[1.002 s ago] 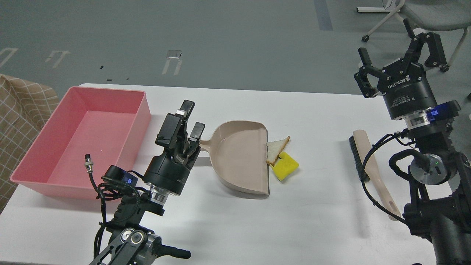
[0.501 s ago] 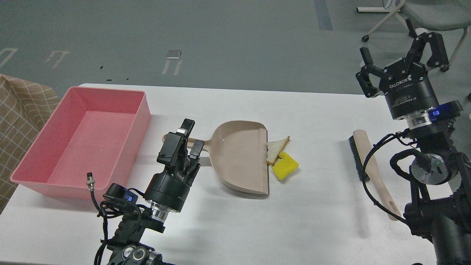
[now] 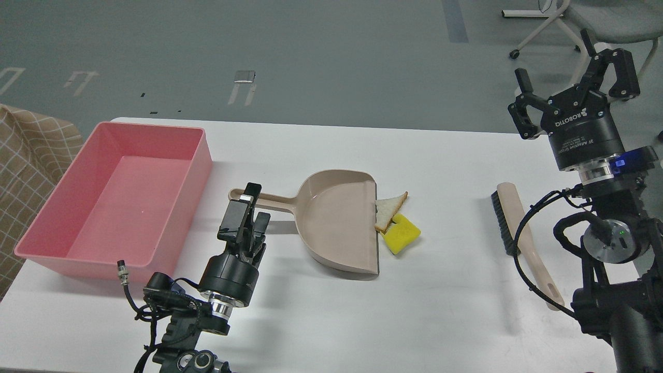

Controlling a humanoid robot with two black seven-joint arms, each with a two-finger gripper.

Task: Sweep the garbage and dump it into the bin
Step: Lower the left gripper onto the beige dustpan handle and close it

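While the pink bin [image 3: 119, 191] sits far left on the tabletop [image 3: 331, 311], the left gripper [image 3: 248, 207], jaws open, hovers by the dustpan [image 3: 331, 223] handle; bread slice [image 3: 389, 208] and yellow sponge [image 3: 400, 234] touch its lip; brush [image 3: 520, 238] beyond; right gripper [image 3: 572, 77], marked ROBOTIQ, jaws open.

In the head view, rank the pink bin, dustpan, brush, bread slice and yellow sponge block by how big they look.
1. pink bin
2. dustpan
3. brush
4 and 5. bread slice and yellow sponge block: too alike to rank, and they overlap.
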